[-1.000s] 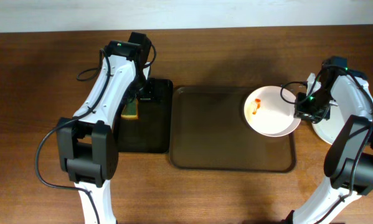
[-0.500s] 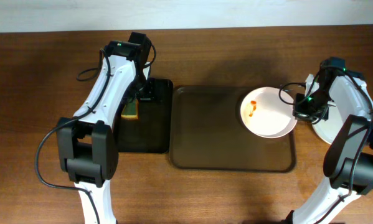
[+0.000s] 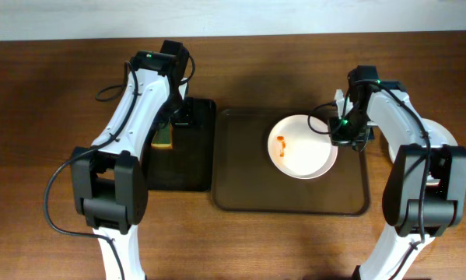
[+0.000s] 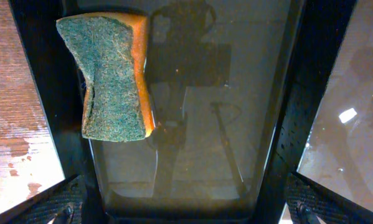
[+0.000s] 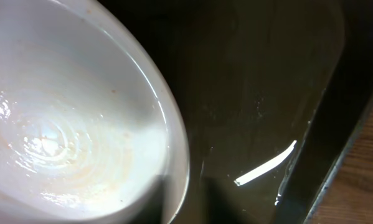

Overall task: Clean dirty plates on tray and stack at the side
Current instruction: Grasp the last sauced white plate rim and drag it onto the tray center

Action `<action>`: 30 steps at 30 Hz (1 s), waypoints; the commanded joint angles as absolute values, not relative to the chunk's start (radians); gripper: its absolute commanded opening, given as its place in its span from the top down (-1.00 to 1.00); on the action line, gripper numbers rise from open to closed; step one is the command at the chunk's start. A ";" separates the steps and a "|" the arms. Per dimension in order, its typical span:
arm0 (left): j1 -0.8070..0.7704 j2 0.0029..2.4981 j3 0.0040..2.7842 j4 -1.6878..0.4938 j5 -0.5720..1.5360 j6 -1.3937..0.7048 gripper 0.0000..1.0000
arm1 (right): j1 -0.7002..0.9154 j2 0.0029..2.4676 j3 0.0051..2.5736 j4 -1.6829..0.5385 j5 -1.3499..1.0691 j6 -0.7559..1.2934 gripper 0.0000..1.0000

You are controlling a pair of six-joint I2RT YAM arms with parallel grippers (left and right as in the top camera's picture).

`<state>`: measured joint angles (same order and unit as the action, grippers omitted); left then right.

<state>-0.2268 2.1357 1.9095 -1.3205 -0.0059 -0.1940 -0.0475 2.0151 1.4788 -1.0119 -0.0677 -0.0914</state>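
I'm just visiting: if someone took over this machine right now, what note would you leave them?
Left hand: open, over the black tray; sponge lies there, not held.
Right hand: at the dirty plate, on its right rim; grip unclear.
Plate sits on the brown tray, orange smear unwiped.
Done: possibly one white plate on the table beside the tray, half hidden.
Left: wipe smear, stack plate.

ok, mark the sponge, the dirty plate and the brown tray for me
sponge [image 4: 111, 78], left wrist view, green scouring face.
dirty plate [image 3: 306, 155], overhead view, bare white middle.
brown tray [image 3: 240, 167], overhead view, bare floor left of plate.
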 commanded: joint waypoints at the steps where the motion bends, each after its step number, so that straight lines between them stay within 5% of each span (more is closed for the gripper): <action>1: -0.226 2.127 1.903 -1.320 -0.016 -0.185 -0.99 | -0.039 2.023 1.469 -1.013 -0.057 -0.096 0.14; 11: -0.226 2.127 1.903 -1.320 -0.016 -0.185 -0.99 | -0.041 2.023 1.404 -0.958 -0.148 -0.006 0.18; 14: -0.226 2.127 1.903 -1.320 -0.016 -0.185 -0.99 | -0.041 2.023 1.404 -0.954 -0.161 0.018 0.55; 19: -0.226 2.127 1.903 -1.320 -0.016 -0.185 -0.99 | -0.041 2.023 1.404 -0.933 -0.162 0.047 0.67; 26: -0.226 2.127 1.903 -1.320 -0.016 -0.185 -0.99 | -0.040 2.023 1.404 -0.913 -0.163 0.065 0.35; 28: -0.226 2.127 1.903 -1.320 -0.016 -0.185 -1.00 | -0.040 2.023 1.394 -0.896 -0.165 0.072 0.91; 30: -0.226 2.127 1.903 -1.320 -0.016 -0.185 -0.99 | -0.040 2.023 1.375 -0.872 -0.165 0.095 0.92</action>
